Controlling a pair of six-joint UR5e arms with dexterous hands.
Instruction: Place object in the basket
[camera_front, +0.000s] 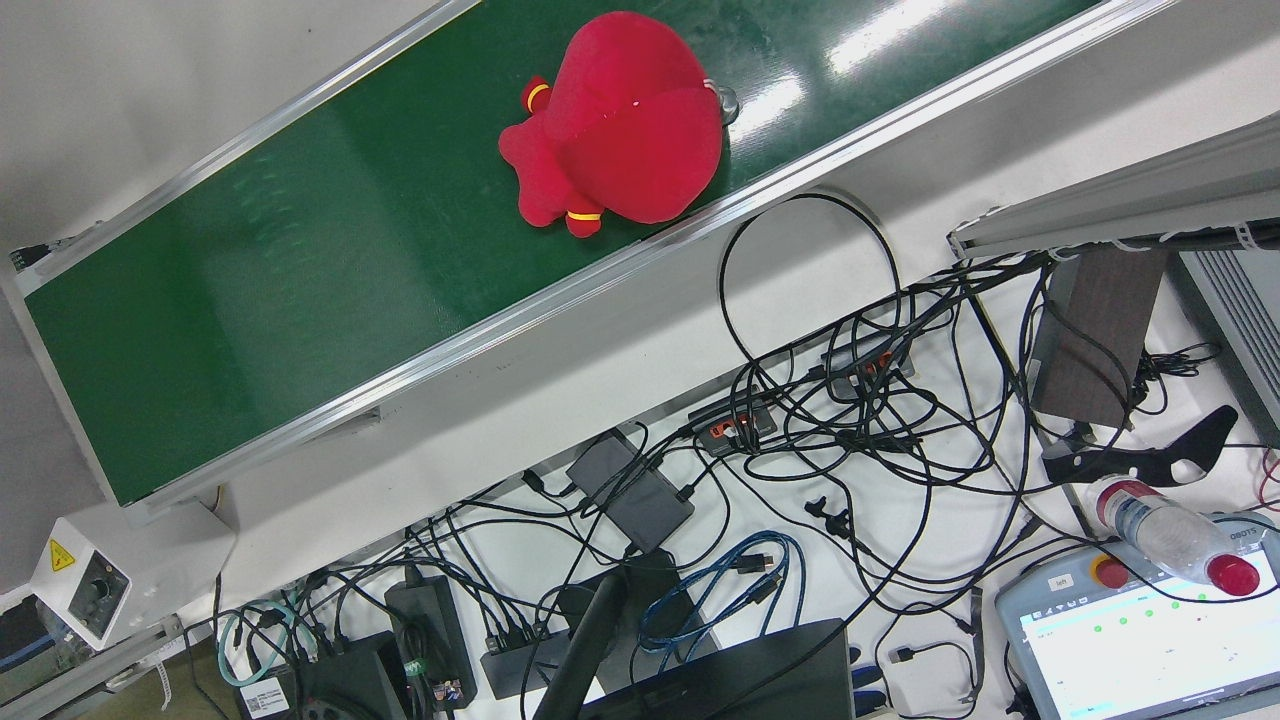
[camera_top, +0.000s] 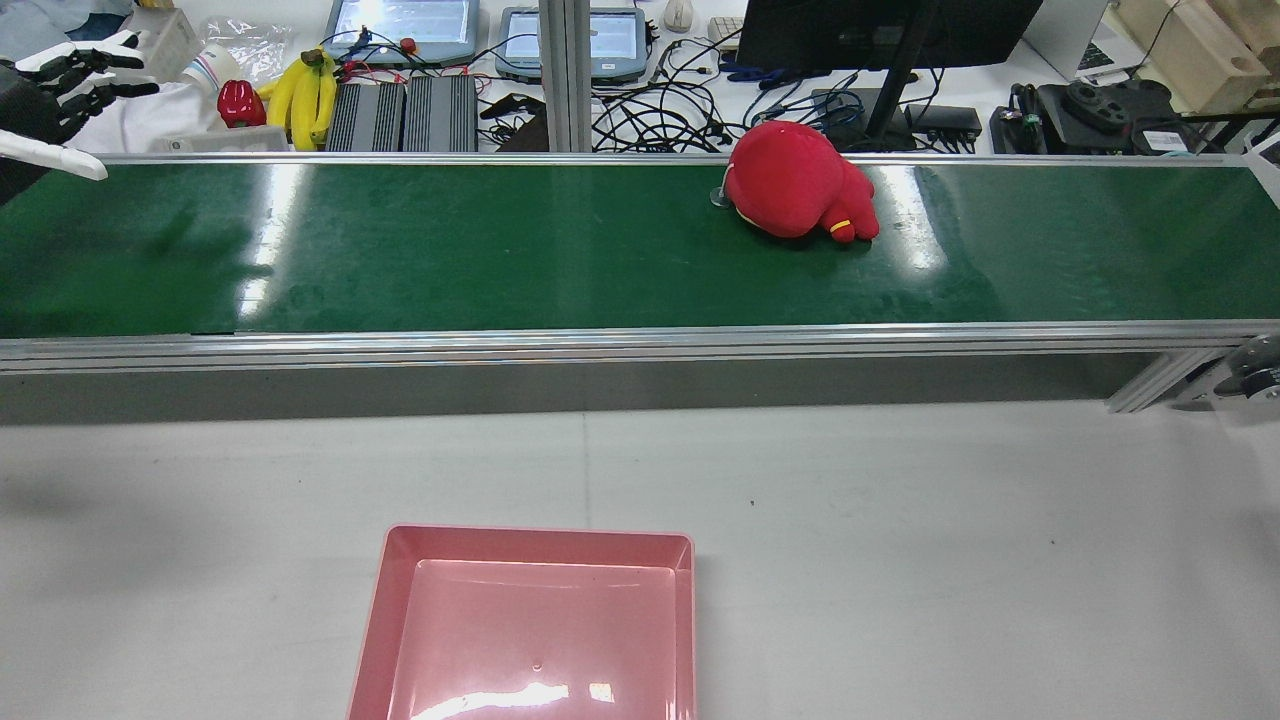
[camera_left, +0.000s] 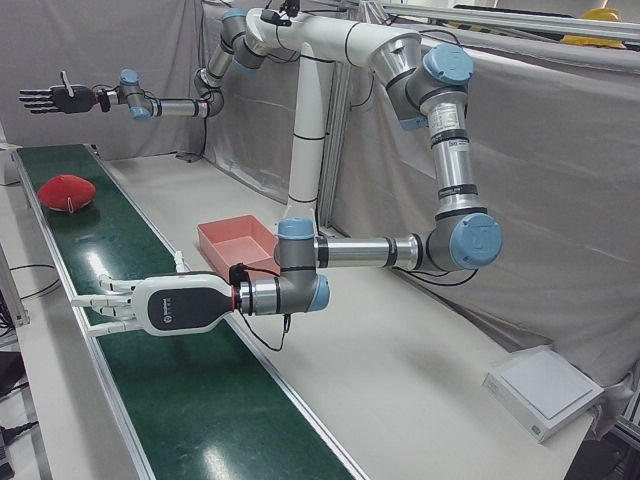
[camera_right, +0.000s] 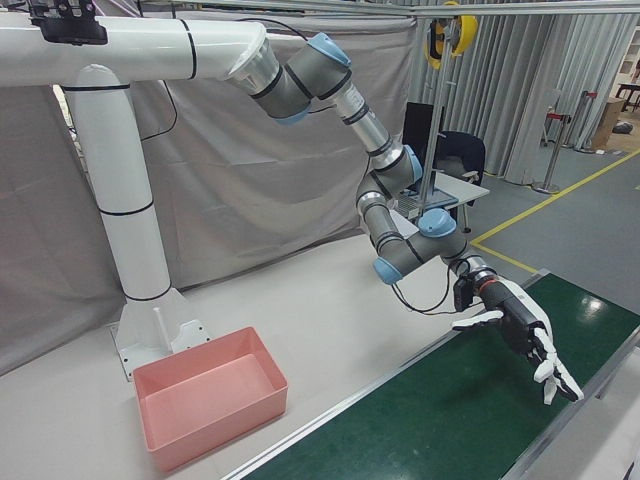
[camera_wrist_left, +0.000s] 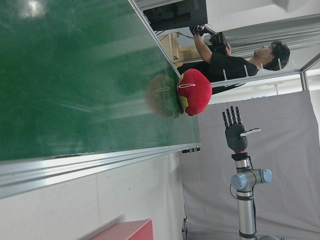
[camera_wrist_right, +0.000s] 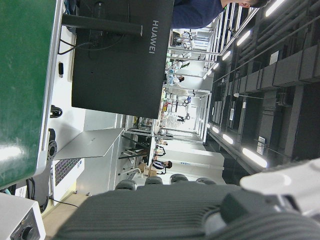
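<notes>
- While the red plush toy (camera_top: 795, 180) lies on the green conveyor belt (camera_top: 500, 250), both hands hang in the air with nothing in them.
- The toy sits close to the belt's far rail in the rear view, right of the belt's middle. In the front view it shows yellow bands on its small limbs, and a small clear piece sticks out from under its edge; what that piece is cannot be told.
- The pink basket (camera_top: 535, 540) stands on the grey bench (camera_top: 900, 550) on the robot's side of the belt, well apart from the toy.
- The left hand (camera_left: 150, 305) hovers over the belt's near end in the left-front view, with its white back showing and its fingers (camera_left: 100, 300) stretched out flat and spread apart.
- The right hand (camera_right: 525, 330) is spread wide too. It points up in the left hand view, its black palm visible and its dark fingers (camera_right: 560, 385) fanned out.
- Along the belt the toy lies between the two hands, touching neither.
- Beyond the belt, cables, tablets and a bunch of bananas (camera_top: 300, 90) lie on the operators' side.
- The left hand view catches a person (camera_wrist_left: 235, 60) in a dark shirt behind the toy.
</notes>
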